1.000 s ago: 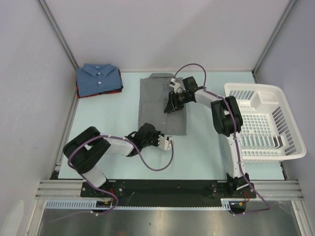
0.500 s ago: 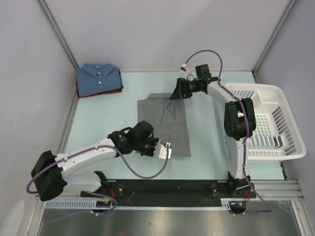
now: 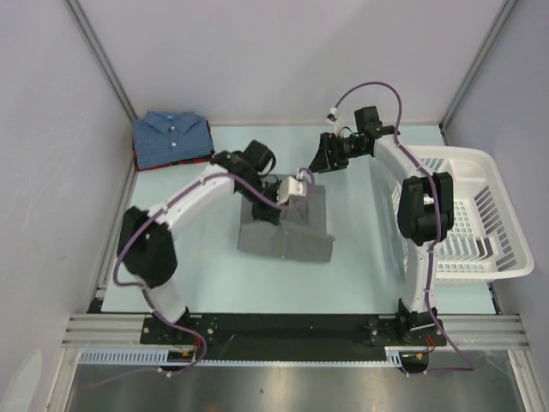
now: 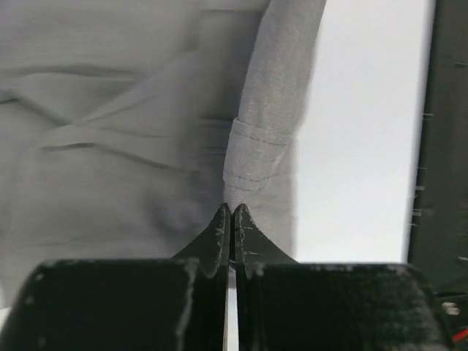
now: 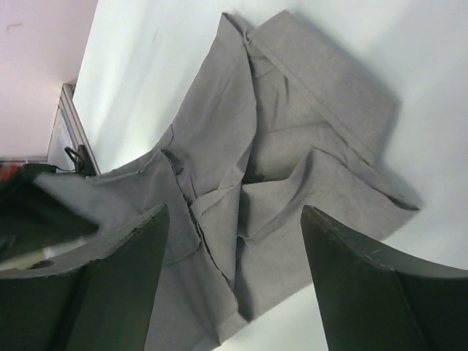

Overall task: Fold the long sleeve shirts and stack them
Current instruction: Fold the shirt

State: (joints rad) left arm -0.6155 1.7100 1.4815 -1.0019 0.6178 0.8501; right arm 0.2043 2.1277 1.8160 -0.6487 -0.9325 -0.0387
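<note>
The grey long sleeve shirt point(image 3: 283, 233) lies rumpled at the table's middle, its near part drawn up. My left gripper point(image 3: 296, 189) hovers over the shirt, shut, with a fold of the grey cloth point(image 4: 110, 146) pinched at its tips point(image 4: 232, 208); a sleeve cuff point(image 4: 252, 157) hangs just beyond them. My right gripper point(image 3: 319, 163) is open just past the shirt's far right corner, with nothing between its fingers point(image 5: 232, 210) and the grey shirt point(image 5: 292, 146) below it. A folded blue shirt point(image 3: 171, 137) lies on a dark red one point(image 3: 142, 164) at the far left.
A white slatted basket point(image 3: 463, 215) stands at the right edge beside the right arm. Walls enclose the table on the left, the far side and the right. The left arm reaches across the table's left half.
My left gripper rose, lifting the grey cloth with it. My right gripper opened wider and pulled back off the shirt.
</note>
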